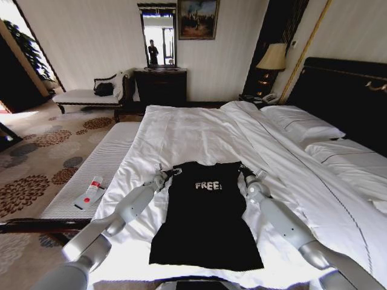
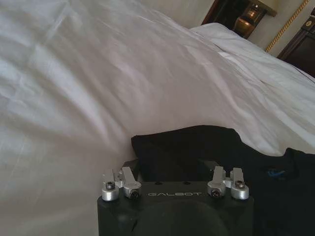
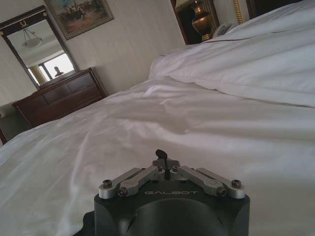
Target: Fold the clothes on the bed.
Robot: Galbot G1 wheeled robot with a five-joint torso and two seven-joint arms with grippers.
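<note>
The left gripper [image 1: 168, 174] has its jaws spread apart with the folded black sleeve edge lying between them, not yet clamped. The right gripper [image 1: 248, 173] is clenched, linkages drawn together on a small dark tuft that is probably shirt fabric, though the contact itself is hidden beneath the gripper body. Both sit at the shoulder corners of the black short-sleeved T-shirt with white "FREE!" lettering [image 1: 205, 217], which lies flat on the white-sheeted double bed [image 1: 181, 130]. The shirt's long axis runs from the grippers back toward the robot, hem nearest. Each arm is equally near its own corner.
</note>
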